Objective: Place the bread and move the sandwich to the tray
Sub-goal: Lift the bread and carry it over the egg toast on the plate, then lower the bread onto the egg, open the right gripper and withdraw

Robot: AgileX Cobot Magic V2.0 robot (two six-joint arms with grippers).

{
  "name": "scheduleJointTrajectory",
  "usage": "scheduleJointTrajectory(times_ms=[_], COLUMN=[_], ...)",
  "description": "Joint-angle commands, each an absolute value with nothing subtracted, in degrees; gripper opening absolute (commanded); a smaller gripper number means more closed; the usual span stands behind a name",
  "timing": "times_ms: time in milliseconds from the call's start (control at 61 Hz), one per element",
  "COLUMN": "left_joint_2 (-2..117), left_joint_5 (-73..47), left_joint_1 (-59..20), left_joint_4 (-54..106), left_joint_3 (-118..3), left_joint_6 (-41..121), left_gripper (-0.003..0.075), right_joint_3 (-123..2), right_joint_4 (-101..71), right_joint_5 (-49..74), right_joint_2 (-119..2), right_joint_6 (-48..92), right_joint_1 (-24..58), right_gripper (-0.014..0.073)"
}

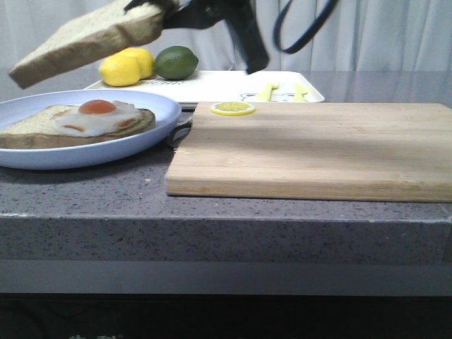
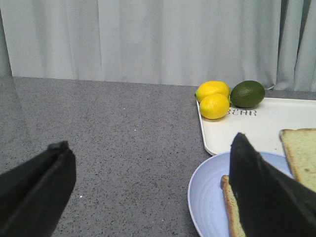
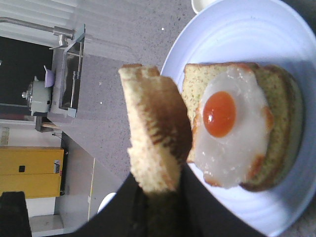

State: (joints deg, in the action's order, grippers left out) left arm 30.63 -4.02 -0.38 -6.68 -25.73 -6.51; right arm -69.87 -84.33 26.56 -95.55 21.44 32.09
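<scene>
Between the right claw's [image 3: 159, 190] closed fingers, the bread [image 1: 88, 39] is gripped, tilted above the egg-topped slice [image 1: 78, 127]; the left claw [image 2: 153, 197] is held wide open, empty.

A dark gripper [image 1: 164, 15] pinches a tilted slice of bread [image 1: 88, 39] in the air above a pale blue plate [image 1: 159, 106] holding an egg-topped slice [image 1: 78, 126]. Behind sit two lemons [image 1: 127, 67], a lime [image 1: 176, 62] and a white tray [image 1: 219, 86]. A lemon slice [image 1: 232, 108] lies on the wooden cutting board [image 1: 311, 152]; the right arm holds the bread.
</scene>
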Motion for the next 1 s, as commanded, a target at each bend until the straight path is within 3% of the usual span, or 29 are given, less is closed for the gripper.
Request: scheduleJointTrajectory(times_ms=[0,279,639,984], left_joint_2=[31.08,31.08,31.08,31.08], left_joint_5=[0.7,0.7,0.7,0.7], left_joint_1=[-0.71,-0.71,-0.71,-0.71], left_joint_4=[-6.7,-6.7,-6.7,-6.7], left_joint_3=[-27.81,-27.81,-27.81,-27.81], left_joint_6=[-6.46,-6.46,-6.46,-6.46], left_gripper=[0.0619,0.0619,0.0619,0.0619], right_joint_3=[-75.28,-80.47,-80.51,-80.34], right_joint_4=[-86.67,-86.72,-86.67,-86.07], right_joint_5=[29.24,33.94,33.23,32.85], right_joint_2=[-97.08,-104.96,-105.31,-105.31], right_joint_6=[22.16,22.16,22.16,22.16], right_joint_1=[32.22,32.22,32.22,32.03], right_gripper=[-0.0061,0.0087,0.0113,0.029])
